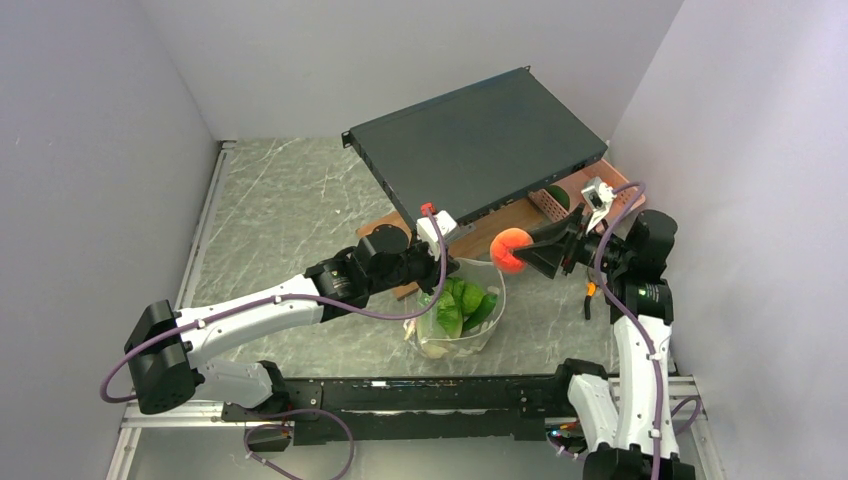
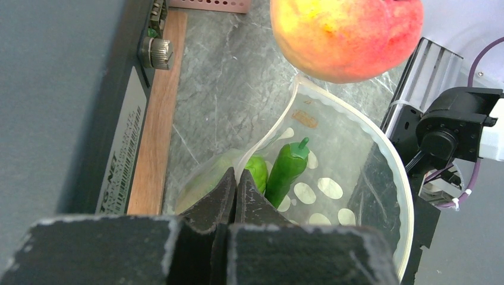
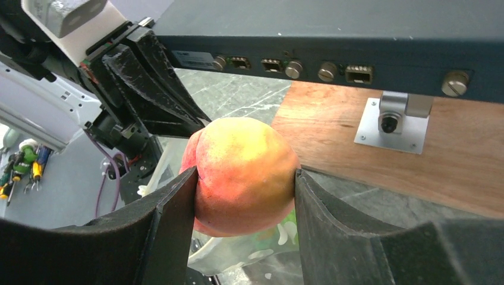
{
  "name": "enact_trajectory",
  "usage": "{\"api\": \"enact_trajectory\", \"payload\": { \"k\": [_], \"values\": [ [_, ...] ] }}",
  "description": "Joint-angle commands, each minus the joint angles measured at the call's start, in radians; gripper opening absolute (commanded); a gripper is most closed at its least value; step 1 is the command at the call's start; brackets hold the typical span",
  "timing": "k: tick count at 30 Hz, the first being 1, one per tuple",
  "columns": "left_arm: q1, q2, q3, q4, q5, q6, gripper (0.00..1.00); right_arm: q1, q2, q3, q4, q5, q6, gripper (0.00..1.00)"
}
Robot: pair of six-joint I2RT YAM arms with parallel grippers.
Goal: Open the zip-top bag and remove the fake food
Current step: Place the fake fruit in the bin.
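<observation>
Peach [image 3: 243, 175] gripped in the right jaws above the open zip-top bag [image 1: 497, 290], whose rim the left jaws pinched.

Right jaws stood partly open, both fingers [image 3: 172, 225] pressed flat to the sides of the peach and holding it clear of the bench [image 1: 290, 220], just past the bag's mouth and in front of the dark rack unit [image 1: 480, 145] on its wooden board [image 3: 368, 154]. That arm rose from its base at the right, bent at the elbow, forearm pointing left. Left jaws were fully closed, their tips clamped on the bag's far lip and holding the mouth wide. That arm lay low and stretched across the bench from the left, wrist at the bag's far-left edge. Green pieces [image 1: 462, 305] lay inside the bag, a green pepper [image 2: 288, 169] among them.
</observation>
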Motion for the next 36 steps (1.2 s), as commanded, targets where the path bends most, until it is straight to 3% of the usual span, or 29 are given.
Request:
{"api": "enact_trajectory", "payload": {
  "k": [1,36],
  "values": [
    [0.004,0.000,-0.010,-0.021,0.019,0.011,0.00,-0.034,-0.014,-0.023,0.095,-0.014,0.089,0.00],
    [0.008,-0.018,-0.007,-0.058,0.032,0.093,0.00,-0.188,0.126,-0.152,0.167,0.254,0.212,0.00]
  ]
}}
